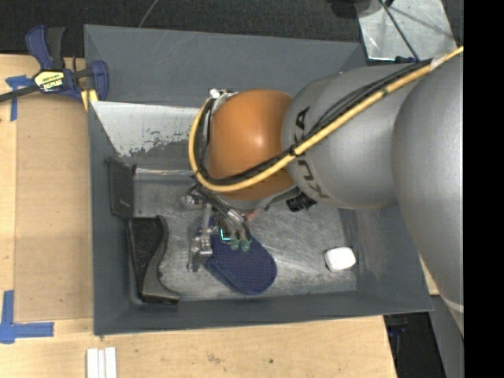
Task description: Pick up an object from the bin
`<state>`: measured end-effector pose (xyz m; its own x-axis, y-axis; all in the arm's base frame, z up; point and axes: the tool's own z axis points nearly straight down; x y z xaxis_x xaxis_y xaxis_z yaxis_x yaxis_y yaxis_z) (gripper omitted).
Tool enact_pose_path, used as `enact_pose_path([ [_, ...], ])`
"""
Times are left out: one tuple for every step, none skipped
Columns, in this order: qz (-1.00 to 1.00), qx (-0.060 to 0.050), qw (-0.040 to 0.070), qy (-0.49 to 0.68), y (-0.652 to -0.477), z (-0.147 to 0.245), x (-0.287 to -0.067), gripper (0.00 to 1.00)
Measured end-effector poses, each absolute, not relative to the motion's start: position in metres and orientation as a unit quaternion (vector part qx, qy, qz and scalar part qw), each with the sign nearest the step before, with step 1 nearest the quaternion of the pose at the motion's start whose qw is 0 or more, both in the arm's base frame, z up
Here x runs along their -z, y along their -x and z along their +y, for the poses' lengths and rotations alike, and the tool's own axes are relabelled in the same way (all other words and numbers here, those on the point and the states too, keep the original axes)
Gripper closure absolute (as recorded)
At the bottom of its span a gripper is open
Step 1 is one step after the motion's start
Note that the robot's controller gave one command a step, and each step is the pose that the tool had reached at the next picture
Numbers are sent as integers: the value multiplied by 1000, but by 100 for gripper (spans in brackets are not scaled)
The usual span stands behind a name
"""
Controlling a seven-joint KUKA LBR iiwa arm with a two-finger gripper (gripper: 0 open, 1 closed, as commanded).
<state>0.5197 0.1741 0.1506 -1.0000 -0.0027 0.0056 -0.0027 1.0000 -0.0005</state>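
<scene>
"Gripper (209,246) of mine is low near the middle of the bin (104,274), at the upper left end of a dark blue oval pad (246,272). Whether it touches the pad or hangs just above it, I cannot tell."

"Open or closed?"

"I cannot tell that either, nor whether it has hold of anything. My orange cover (244,140) sits right over the wrist and hides most of the gripper. What pokes out below it is a tangle of small metal parts, too fine to read."

"What else is hard to make out?"

"A small green bit (239,244) just beside the gripper, at the pad's edge. Whether it is part of me or a thing of the bin, I cannot say. My arm (370,132) covers the bin's upper right part and is itself cut off at the right."

"How does the arm lie?"

"It comes in from the right, thick and grey, slanting across the bin. A yellow cable (354,109) runs along it and loops round the orange cover. The wrist points down at the bin's floor."

"And the other things?"

"A small white lump (340,259) lies well apart from the pad, to its right. Two black pieces lie by the left wall: an angled one (150,262) lower in the view and a flat one (120,186) above it."
</scene>
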Motion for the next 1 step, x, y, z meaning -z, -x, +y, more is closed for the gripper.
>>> enact_pose_path([
  [-999,3,-3,42,-524,114,-72,0],
])
